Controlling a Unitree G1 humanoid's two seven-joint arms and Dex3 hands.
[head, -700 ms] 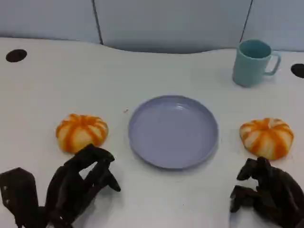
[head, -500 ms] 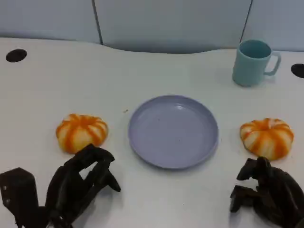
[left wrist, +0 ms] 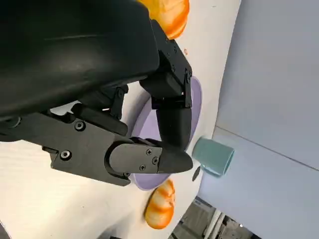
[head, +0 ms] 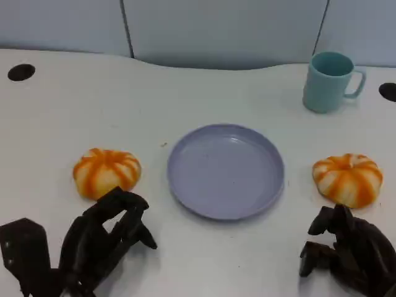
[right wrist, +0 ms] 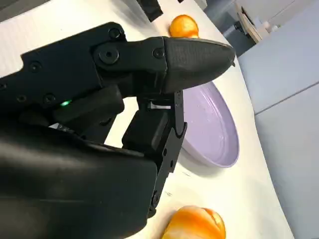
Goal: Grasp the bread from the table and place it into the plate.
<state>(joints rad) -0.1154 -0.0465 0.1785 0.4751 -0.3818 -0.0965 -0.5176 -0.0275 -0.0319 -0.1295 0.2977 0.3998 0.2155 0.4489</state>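
Two orange-and-white striped bread rolls lie on the white table, one on each side of the lavender plate (head: 226,170). The left bread (head: 106,172) sits just beyond my left hand (head: 102,238), which holds nothing, its fingers closed and apart from the roll. The right bread (head: 348,179) lies just beyond my right hand (head: 346,253), which also holds nothing. In the left wrist view my left hand (left wrist: 149,99) has the left bread (left wrist: 167,15) and the plate (left wrist: 195,92) beyond it. The right wrist view shows my right hand (right wrist: 149,89), the plate (right wrist: 214,134) and the right bread (right wrist: 195,226).
A teal mug (head: 331,80) stands at the back right, beyond the plate. Dark round holes mark the table at the far left (head: 20,72) and far right (head: 388,91). A grey-blue wall runs behind the table's back edge.
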